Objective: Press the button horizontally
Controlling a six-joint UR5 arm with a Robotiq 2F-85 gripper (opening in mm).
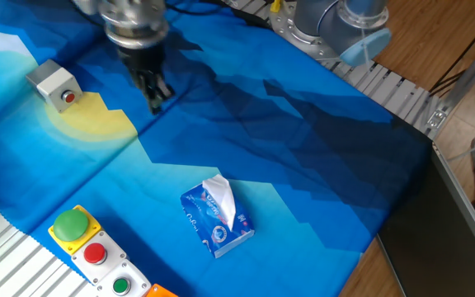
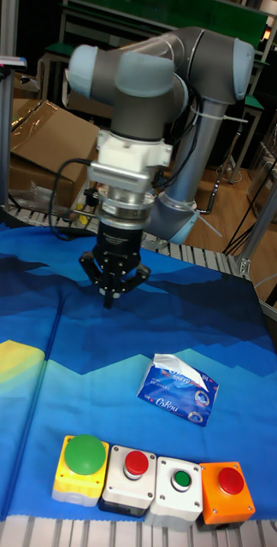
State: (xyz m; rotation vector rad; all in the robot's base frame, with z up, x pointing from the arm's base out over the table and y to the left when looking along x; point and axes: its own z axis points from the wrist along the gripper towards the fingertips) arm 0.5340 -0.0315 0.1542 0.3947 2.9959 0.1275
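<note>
The small light-grey box [image 1: 52,80] stands at the far left on the blue cloth, and its red button [image 1: 69,97] faces front-right. My gripper [image 1: 156,101] hangs over the cloth well to the right of the box, apart from it and slightly blurred. In the tall fixed view the gripper [image 2: 109,296] points down and its fingertips meet at a point with nothing between them. The box lies outside that view.
A blue tissue pack [image 1: 217,216] lies mid-cloth. At the front edge stand the yellow panel with a green dome [image 1: 72,224], a white panel with a red button [image 1: 96,253], one with a green button [image 2: 180,485] and an orange one [image 2: 228,493]. The arm's base [image 1: 328,21] is at the back.
</note>
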